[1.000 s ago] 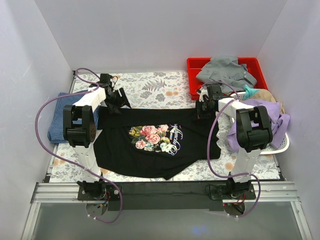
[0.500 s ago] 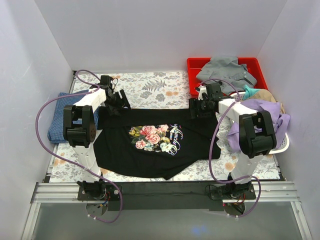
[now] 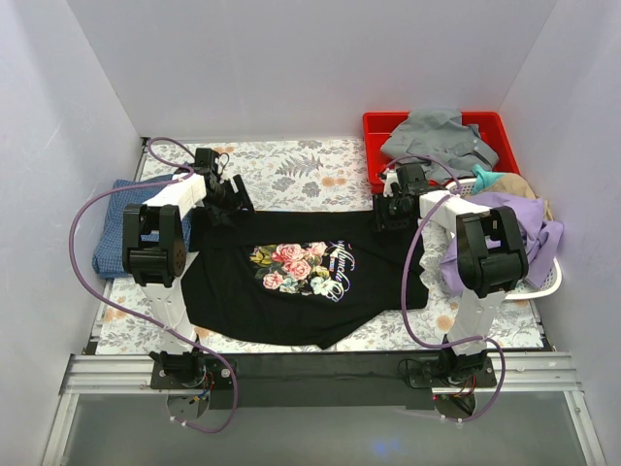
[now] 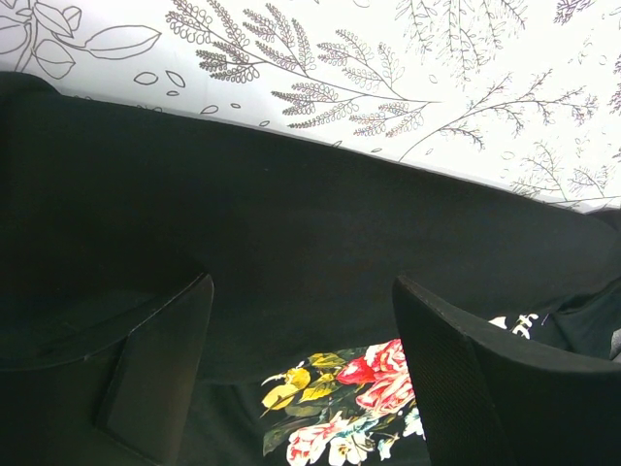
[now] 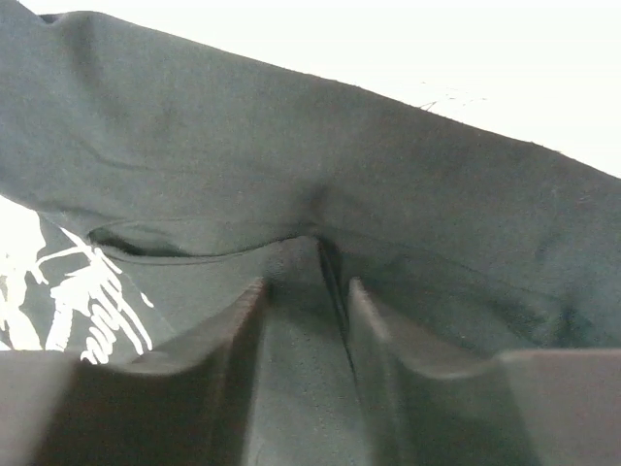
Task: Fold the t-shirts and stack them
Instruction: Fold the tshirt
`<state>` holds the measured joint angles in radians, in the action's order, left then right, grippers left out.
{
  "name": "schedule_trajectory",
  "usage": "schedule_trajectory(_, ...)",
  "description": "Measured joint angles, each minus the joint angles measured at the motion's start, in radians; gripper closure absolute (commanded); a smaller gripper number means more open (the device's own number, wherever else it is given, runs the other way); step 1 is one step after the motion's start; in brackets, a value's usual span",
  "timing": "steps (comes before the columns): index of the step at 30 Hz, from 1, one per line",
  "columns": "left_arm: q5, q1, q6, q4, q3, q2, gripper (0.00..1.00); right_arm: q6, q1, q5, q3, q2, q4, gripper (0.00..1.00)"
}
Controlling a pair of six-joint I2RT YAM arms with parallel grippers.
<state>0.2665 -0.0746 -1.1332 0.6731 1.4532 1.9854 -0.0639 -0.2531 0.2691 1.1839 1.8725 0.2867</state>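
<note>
Black soft cotton fills most of what I see: the large black t-shirt with a pink-rose print (image 3: 301,296) lies spread flat across the middle of the leaf-patterned white tablecloth (image 3: 301,165). Its roses (image 3: 289,264) and pale script lettering (image 3: 340,260) face up.

My left gripper (image 3: 228,199) hangs over the shirt's far hem, toward 10 o'clock from the print. Through the left wrist camera its two dark fingers (image 4: 155,369) are spread wide, with nothing between them but the shirt lying flat beneath. The roses show at 6 o'clock between the fingers and the tablecloth runs across 12 o'clock.

My right gripper (image 3: 388,212) sits at the far hem too, toward 1 o'clock from the print. In the right wrist view its fingers (image 5: 223,349) stand partly open, and the black cloth puckers into a crease right at their tips. Whether that fold is actually pinched, I cannot tell (the gap itself is too dark to read).

At 9 o'clock, against the left wall, the mottled blue t-shirt (image 3: 112,228) lies folded and apart from both my grippers. At 1 o'clock a red plastic tray (image 3: 374,126) holds crumpled grey cloth (image 3: 437,136). At 3 o'clock a white basket (image 3: 548,283) holds purple cloth (image 3: 505,218).
</note>
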Motion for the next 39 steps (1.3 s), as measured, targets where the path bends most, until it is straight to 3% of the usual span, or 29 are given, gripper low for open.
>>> schedule_trajectory(1,0.000,0.000,0.000,0.000,0.000,0.000,0.27,0.001,-0.001,-0.003,0.000,0.001,0.000,0.72)
schedule_trajectory(4,0.000,0.000,0.000,0.000,0.000,0.000,0.28,0.006,-0.006,-0.007,0.000,0.001,0.002,0.98)
schedule_trajectory(17,-0.004,0.000,0.000,0.005,-0.002,0.000,0.29,-0.002,-0.053,-0.052,-0.009,-0.128,0.029,0.99)
schedule_trajectory(29,-0.013,-0.001,0.000,0.005,-0.016,0.000,0.31,-0.098,-0.301,-0.109,-0.115,-0.209,0.142,0.99)
schedule_trajectory(30,-0.015,-0.001,0.000,0.006,-0.023,0.000,0.31,-0.117,-0.327,-0.121,-0.133,-0.209,0.156,0.78)
schedule_trajectory(32,-0.018,-0.002,0.001,0.007,-0.038,0.000,0.31,-0.159,-0.375,-0.150,-0.163,-0.216,0.187,0.67)
schedule_trajectory(33,-0.019,-0.002,0.001,0.008,-0.042,0.000,0.31,-0.174,-0.394,-0.162,-0.177,-0.224,0.197,0.55)
schedule_trajectory(37,-0.020,-0.002,0.001,0.006,-0.043,0.000,0.32,-0.238,-0.438,-0.263,-0.204,-0.299,0.262,0.54)
schedule_trajectory(39,-0.021,-0.002,0.002,0.006,-0.043,0.000,0.32,-0.264,-0.440,-0.345,-0.204,-0.360,0.274,0.47)
